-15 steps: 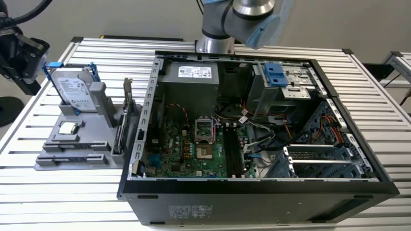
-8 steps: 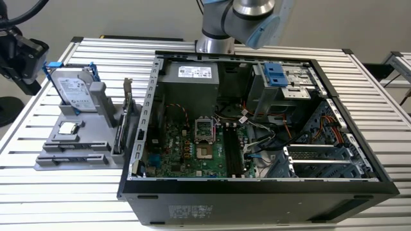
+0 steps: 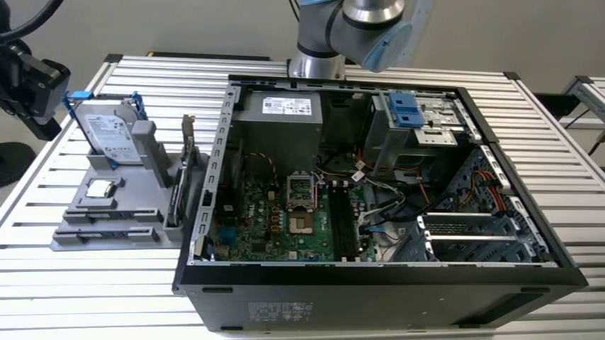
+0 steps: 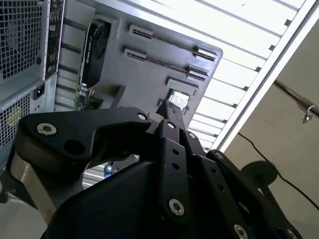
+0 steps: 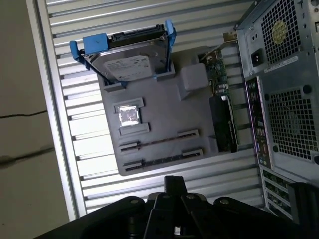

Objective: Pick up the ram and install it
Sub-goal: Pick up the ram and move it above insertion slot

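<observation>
Pincer (image 5: 174,180) (image 4: 168,105) was closed in both wrist views, tips together w/ nothing btwn them. It hung high over the grey tray (image 5: 164,112), touching nothing.

Nearest to it, below & just ahead of the tips, the ram (image 5: 163,158) stood on its long edge in the tray's outermost slot row. It showed as a thin dark strip w/ a grey clip at each end, well apart from the pincer & not gripped. The next row beyond held a second thin strip (image 5: 158,141), parallel & close beside the first. Couldn't tell if that one was also a memory stick.

Further from the pincer, a small square chip (image 5: 128,115) lay flat in its own grey frame on the tray. Past the chip, at the tray's far end, a silver hard drive (image 5: 127,64) leaned tilted in a blue bracket (image 5: 94,42).

Off to one side of the pincer, along the tray edge, a card (image 5: 222,122) stood upright w/ a dark fan part & a green board. Just beyond it was the computer case (image 5: 284,59), vented back panel toward the wrist cams. In the exterior view the case lay on its side, open, w/ the main board (image 3: 274,212) & its long black memory slots (image 3: 342,219) exposed.

Everything sat on a slatted metal table (image 5: 79,149). The floor (image 5: 20,99) lay farthest off.
</observation>
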